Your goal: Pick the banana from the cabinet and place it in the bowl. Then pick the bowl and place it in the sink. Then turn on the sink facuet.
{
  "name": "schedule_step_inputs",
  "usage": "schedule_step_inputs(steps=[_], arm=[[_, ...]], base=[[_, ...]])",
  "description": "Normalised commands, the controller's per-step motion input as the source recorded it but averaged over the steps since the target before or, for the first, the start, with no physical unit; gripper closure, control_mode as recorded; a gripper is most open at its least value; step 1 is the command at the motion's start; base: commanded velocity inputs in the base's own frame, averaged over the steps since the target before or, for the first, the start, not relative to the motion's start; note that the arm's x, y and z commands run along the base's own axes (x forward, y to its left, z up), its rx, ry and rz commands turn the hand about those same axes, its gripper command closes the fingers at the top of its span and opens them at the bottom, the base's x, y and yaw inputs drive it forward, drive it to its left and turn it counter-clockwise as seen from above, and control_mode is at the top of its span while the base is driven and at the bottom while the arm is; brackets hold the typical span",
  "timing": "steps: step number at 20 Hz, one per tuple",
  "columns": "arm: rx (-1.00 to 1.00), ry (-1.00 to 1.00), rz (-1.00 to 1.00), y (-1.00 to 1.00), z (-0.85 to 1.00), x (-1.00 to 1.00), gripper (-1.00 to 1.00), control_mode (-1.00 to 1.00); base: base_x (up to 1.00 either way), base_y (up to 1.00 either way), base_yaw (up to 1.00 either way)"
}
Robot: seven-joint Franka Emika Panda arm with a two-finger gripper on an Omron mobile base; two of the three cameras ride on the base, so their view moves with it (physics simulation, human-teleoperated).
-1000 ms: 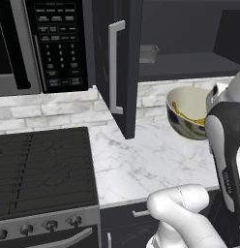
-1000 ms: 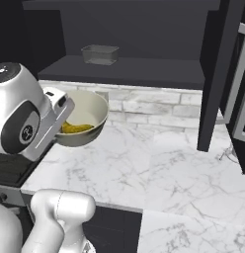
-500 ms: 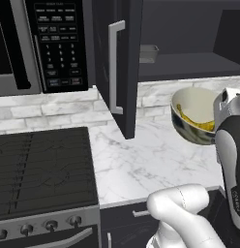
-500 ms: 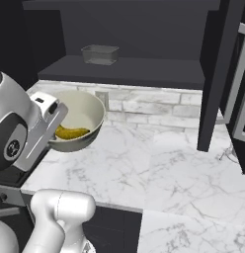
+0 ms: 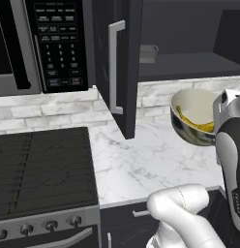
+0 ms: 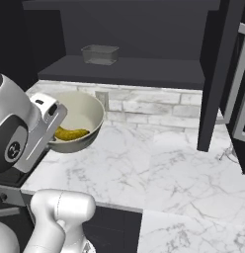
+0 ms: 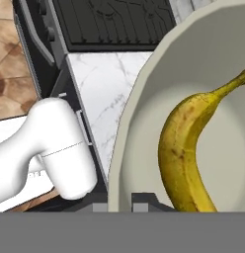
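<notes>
Bowl (image 5: 192, 118): cream-white inside, greyish-olive outside; held tilted above the marble surface (image 5: 151, 160), clear of it, its rim gripped at the side nearest the arm.

Banana (image 7: 186, 153): yellow with brownish speckling; lodged inside the bowl, lying against the inner wall, seen in all three views.

Pincer (image 6: 48, 123): placed at the bowl's rim; fingertips are hidden by the bowl wall and the white hand body, so it cannot be told whether the fingers are clamped, though the bowl is carried off the surface by it.

Cabinet (image 5: 119, 68): black door with long silver bar handle, swung open; a small rectangular clear container (image 6: 100, 53) is seen on the shelf within.

Stove (image 5: 44, 169): dark cooktop, located left of the surface; microwave (image 5: 42, 46) mounted above it.
</notes>
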Motion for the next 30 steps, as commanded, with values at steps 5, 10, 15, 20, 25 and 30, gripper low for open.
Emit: schedule_step_inputs(steps=[5, 10, 15, 20, 25, 30], arm=[[0.00, 0.00, 0.00, 0.00, 0.00, 0.00, 1.00, 1.00], [0.00, 0.00, 0.00, 0.00, 0.00, 0.00, 1.00, 1.00], [0.00, 0.00, 0.00, 0.00, 0.00, 0.00, 1.00, 1.00], [0.00, 0.00, 0.00, 0.00, 0.00, 0.00, 1.00, 1.00], [0.00, 0.00, 0.00, 0.00, 0.00, 0.00, 1.00, 1.00], [0.00, 0.00, 0.00, 0.00, 0.00, 0.00, 1.00, 1.00]], base=[[-0.46, 0.04, 0.00], [-0.93, 0.17, 0.00], [-0.73, 0.34, 0.00], [-0.27, 0.37, 0.02], [-0.06, 0.52, -0.05], [-0.13, 0.61, -0.50]])
